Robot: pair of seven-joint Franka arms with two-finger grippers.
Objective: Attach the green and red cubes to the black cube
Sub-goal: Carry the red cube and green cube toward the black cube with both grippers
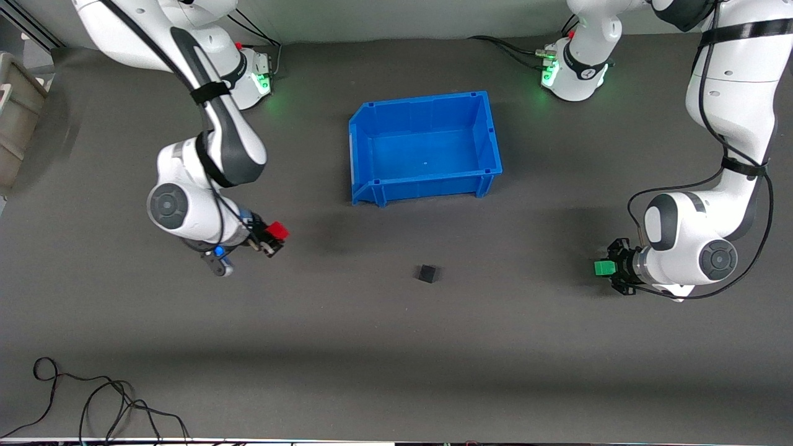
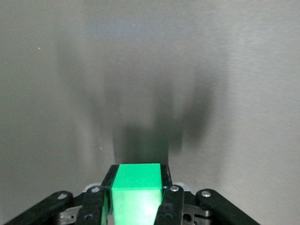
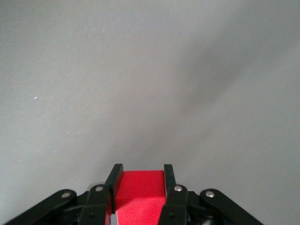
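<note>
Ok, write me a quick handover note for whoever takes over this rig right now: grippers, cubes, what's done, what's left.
Left gripper: jaws shut on the small bright green cube, held over bare table at the left arm's end.
Right gripper: jaws shut on the small bright red cube, over the table at the right arm's end.
Small matte black cube: alone on the dark grey table, nearer the front camera than the blue plastic bin.
Done: both coloured cubes picked up.
Left: bring both to the black cube and attach them.
</note>
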